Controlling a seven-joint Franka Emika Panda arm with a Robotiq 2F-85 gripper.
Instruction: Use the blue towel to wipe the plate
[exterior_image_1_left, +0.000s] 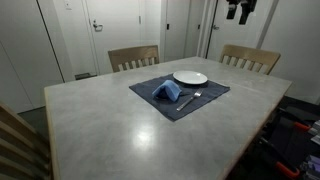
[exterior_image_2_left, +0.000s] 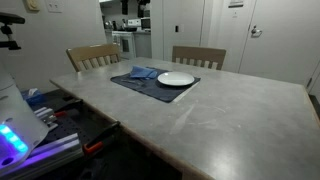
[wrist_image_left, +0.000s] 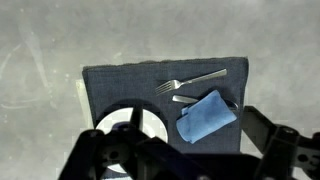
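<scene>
A room with pale doors along the walls holds a large grey table (exterior_image_1_left: 120, 130), seen in both exterior views. Two wooden chairs (exterior_image_1_left: 133, 57) stand at the table's edge behind the dark navy placemat (exterior_image_1_left: 150, 88), which lies flat on the tabletop.

The gripper (exterior_image_1_left: 240, 10) hangs high above the table, well apart from the placemat. In the wrist view it looks straight down on the placemat, its jaws spread wide with nothing between them.

The plate (exterior_image_1_left: 190, 77), round and white, rests on the placemat at the edge nearest the chairs. The blue towel (exterior_image_1_left: 167, 92) lies bunched on the placemat, just beside the plate and not touching the gripper. A small silver fork (wrist_image_left: 190, 82) lies on the placemat close to the blue towel.
</scene>
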